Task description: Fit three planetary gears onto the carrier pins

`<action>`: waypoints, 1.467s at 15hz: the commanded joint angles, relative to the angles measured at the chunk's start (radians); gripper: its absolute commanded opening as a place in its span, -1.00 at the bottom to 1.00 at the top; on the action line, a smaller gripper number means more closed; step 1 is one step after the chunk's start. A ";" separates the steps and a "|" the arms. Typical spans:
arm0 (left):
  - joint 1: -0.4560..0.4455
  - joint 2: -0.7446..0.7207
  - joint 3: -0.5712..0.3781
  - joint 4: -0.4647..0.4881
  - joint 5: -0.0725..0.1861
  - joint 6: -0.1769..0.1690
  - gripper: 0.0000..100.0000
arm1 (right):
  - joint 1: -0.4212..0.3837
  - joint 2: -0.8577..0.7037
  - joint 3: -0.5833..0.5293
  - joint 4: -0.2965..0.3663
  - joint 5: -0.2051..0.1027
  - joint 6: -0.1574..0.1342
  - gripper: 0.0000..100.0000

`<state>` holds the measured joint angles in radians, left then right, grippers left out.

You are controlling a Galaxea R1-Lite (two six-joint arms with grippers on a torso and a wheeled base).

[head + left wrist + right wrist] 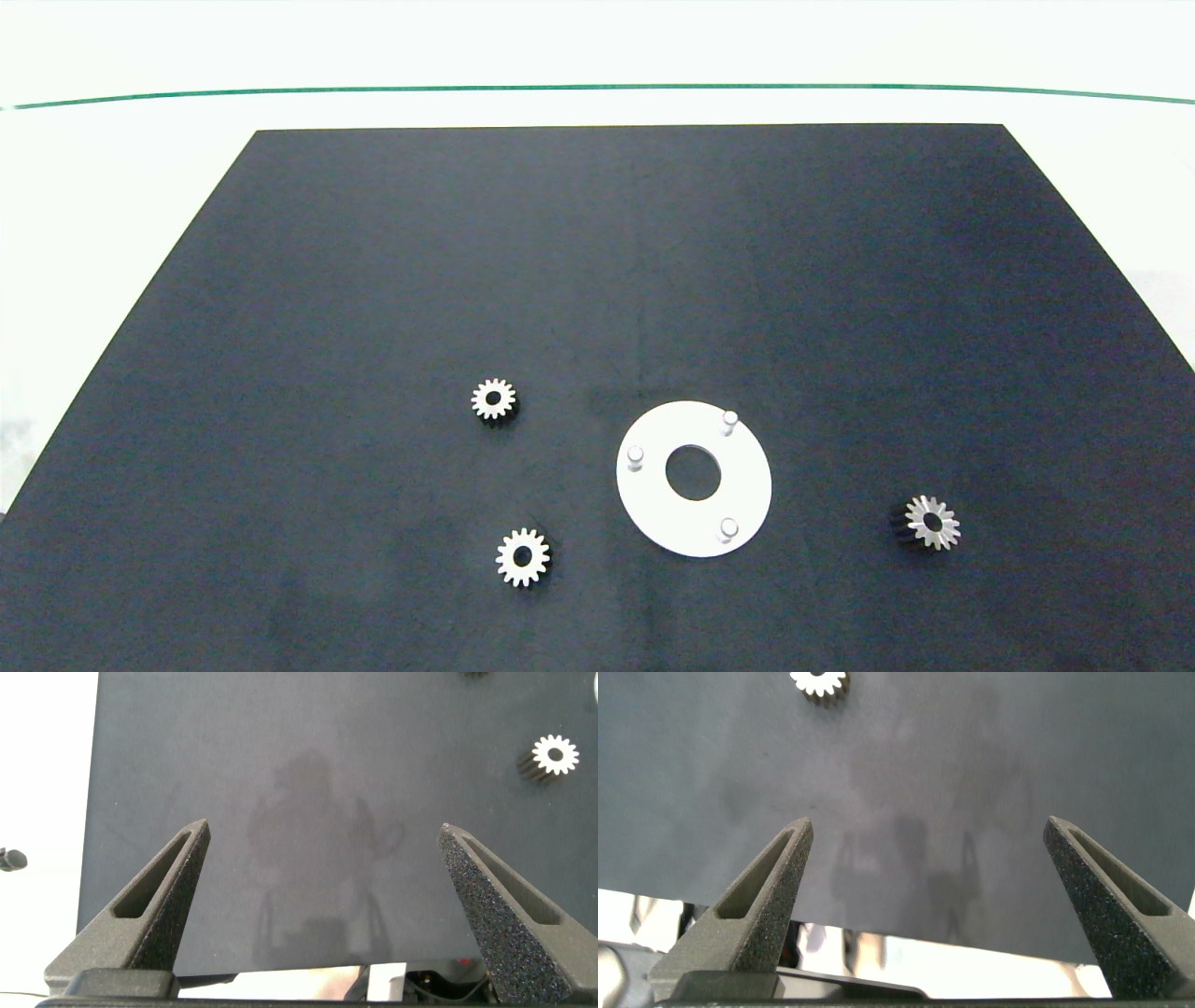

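Black mat (pixel 373 280) on bench: three loose gears (pixel 493 400), stiff, slippery; grip across teeth. Pins (pixel 730 420) bare. Left gripper (pixel 322 849), right gripper (pixel 924 845): jaws wide, empty.

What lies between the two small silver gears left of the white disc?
Nothing: in the head view only bare dark mat separates the upper silver gear from the lower silver gear.

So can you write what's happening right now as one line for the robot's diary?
gears: loose on mat | pins: all bare | left gripper: open, empty | right gripper: open, empty
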<state>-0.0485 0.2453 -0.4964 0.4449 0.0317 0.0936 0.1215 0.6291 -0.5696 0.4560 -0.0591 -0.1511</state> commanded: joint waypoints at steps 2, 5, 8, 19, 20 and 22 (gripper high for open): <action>0.001 -0.008 -0.001 0.003 0.002 0.029 1.00 | 0.029 0.288 -0.061 -0.063 0.007 -0.143 1.00; -0.004 -0.011 0.002 0.005 0.001 0.029 1.00 | 0.092 0.396 -0.138 -0.063 0.012 -0.154 1.00; -0.004 -0.011 0.001 0.006 0.001 0.028 1.00 | 0.167 0.504 -0.167 -0.079 0.024 -0.148 1.00; -0.004 -0.021 -0.004 0.006 0.001 0.024 1.00 | 0.207 0.684 -0.168 -0.224 0.079 -0.111 1.00; -0.004 -0.023 -0.005 0.006 0.001 0.024 1.00 | 0.207 0.687 -0.168 -0.224 0.079 -0.110 1.00; -0.004 -0.027 -0.007 0.006 0.001 0.024 1.00 | 0.207 0.712 -0.171 -0.226 0.081 -0.110 1.00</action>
<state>-0.0523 0.2226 -0.5021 0.4487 0.0313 0.1168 0.3279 1.3264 -0.7389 0.2285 0.0206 -0.2583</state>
